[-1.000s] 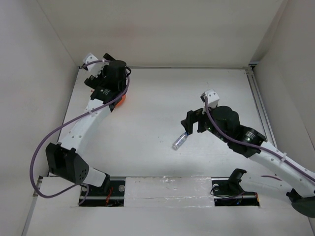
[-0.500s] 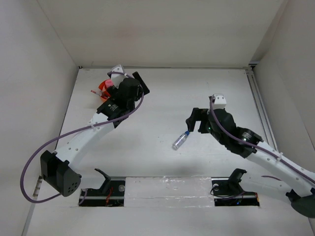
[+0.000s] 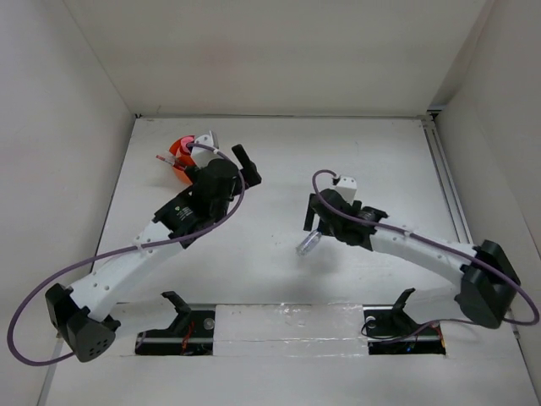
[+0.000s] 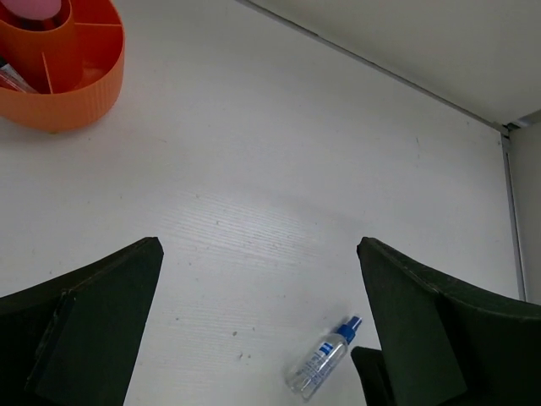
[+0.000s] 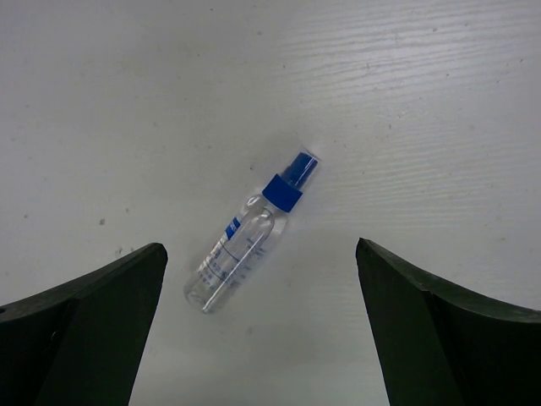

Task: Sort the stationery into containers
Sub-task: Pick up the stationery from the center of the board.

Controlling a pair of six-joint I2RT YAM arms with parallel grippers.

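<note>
Left arm stretches long and low from its base toward the far left, left gripper angled forward and down with jaws spread wide, nothing between them. Right arm sweeps in low from the right toward the middle, right gripper tilted downward, jaws parted just as wide, empty.

The orange tub is cut off by the left wrist view's top-left corner, its contents mostly unseen.
</note>
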